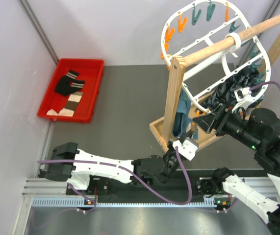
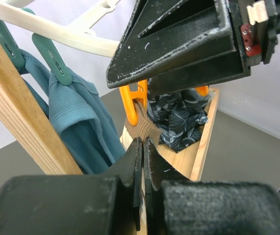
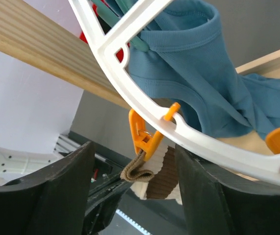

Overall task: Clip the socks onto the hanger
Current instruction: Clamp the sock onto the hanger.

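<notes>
A brown, cream and white banded sock [image 3: 154, 171] hangs from an orange peg [image 3: 144, 137] on the lower rim of the white hanger [image 3: 203, 142]. The peg is clamped on its cuff. My left gripper [image 2: 143, 142] is shut on the folded brown cuff [image 2: 142, 129] just below that peg. My right gripper [image 3: 134, 147] is open, its fingers [image 3: 46, 196] standing apart on either side of the peg and sock without touching them. From above, the hanger [image 1: 198, 42] hangs tilted on the wooden pole, with both grippers under its lower edge.
A red tray [image 1: 81, 62] at the far left holds a black sock [image 1: 68, 83] and a banded one [image 1: 70, 104]. The wooden rack's post [image 1: 174, 98] and pole [image 1: 238, 34] stand close by. A blue garment [image 3: 189, 63] and dark patterned cloth [image 2: 179, 117] hang from other pegs.
</notes>
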